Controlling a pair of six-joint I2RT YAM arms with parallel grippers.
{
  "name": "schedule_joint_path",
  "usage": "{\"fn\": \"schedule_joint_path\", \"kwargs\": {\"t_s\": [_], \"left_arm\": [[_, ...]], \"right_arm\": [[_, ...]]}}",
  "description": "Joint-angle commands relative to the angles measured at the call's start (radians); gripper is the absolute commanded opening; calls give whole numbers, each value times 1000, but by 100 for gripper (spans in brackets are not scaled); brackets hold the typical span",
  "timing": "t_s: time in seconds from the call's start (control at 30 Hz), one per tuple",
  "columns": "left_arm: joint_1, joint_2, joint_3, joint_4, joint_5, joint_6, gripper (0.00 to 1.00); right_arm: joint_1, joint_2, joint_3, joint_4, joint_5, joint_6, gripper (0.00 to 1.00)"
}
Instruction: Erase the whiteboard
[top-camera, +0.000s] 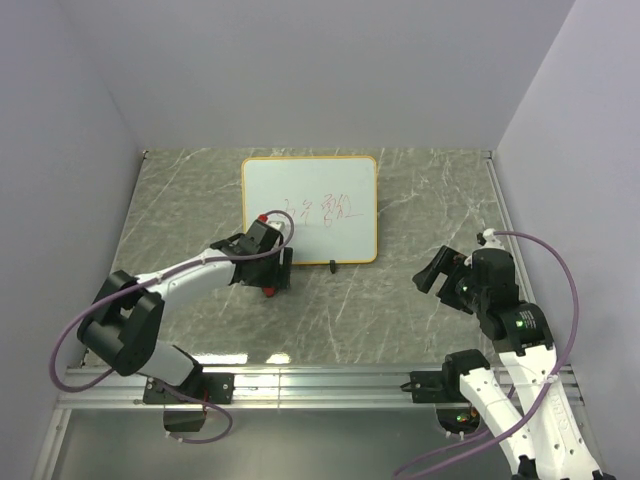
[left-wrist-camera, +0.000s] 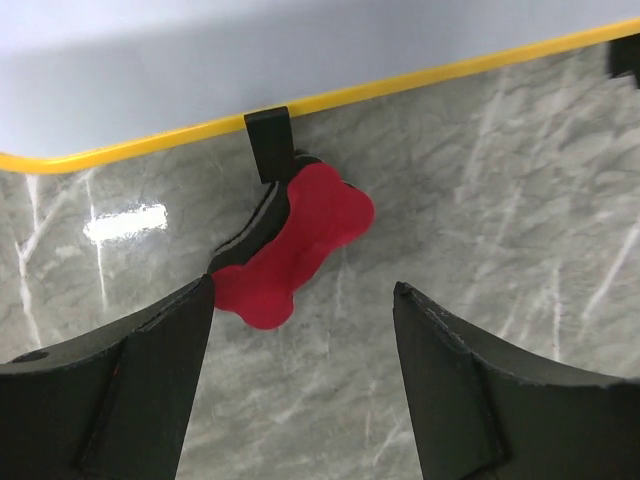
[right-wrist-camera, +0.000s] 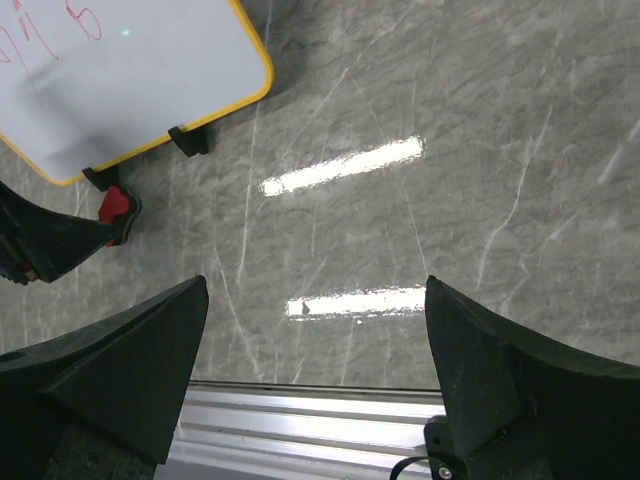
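The whiteboard (top-camera: 310, 208) lies flat at the back middle of the table, white with a yellow rim and faint red writing; it also shows in the left wrist view (left-wrist-camera: 130, 70) and the right wrist view (right-wrist-camera: 120, 80). Two black clips sit on its near edge. A red bone-shaped eraser (left-wrist-camera: 295, 243) with a black pad lies on the table against the left clip (left-wrist-camera: 268, 140); it also shows in the right wrist view (right-wrist-camera: 113, 206). My left gripper (left-wrist-camera: 303, 290) is open just above the eraser, its left fingertip at the eraser's near lobe. My right gripper (right-wrist-camera: 315, 290) is open and empty, far right.
The table is grey marble (top-camera: 380, 310). An aluminium rail (top-camera: 320, 385) runs along the near edge by the arm bases. Grey walls close the back and both sides.
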Motion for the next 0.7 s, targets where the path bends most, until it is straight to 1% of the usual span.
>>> {"fn": "schedule_joint_path", "kwargs": {"t_s": [0.0, 0.2, 0.37, 0.43, 0.53, 0.67], "left_arm": [[-4, 26, 39, 35, 12, 49, 77], [-4, 86, 56, 56, 13, 81, 76], [-4, 124, 102, 30, 12, 103, 72], [-4, 97, 125, 4, -7, 103, 72], [-4, 56, 169, -59, -33, 97, 69], [-10, 2, 188, -99, -15, 84, 68]], "right_arm": [[6, -9, 47, 15, 32, 7, 95], [6, -24, 36, -10, 48, 21, 95], [6, -26, 28, -15, 56, 28, 95], [6, -24, 27, -15, 58, 30, 94], [4, -20, 24, -8, 62, 33, 94], [4, -23, 13, -1, 71, 40, 94]]}}
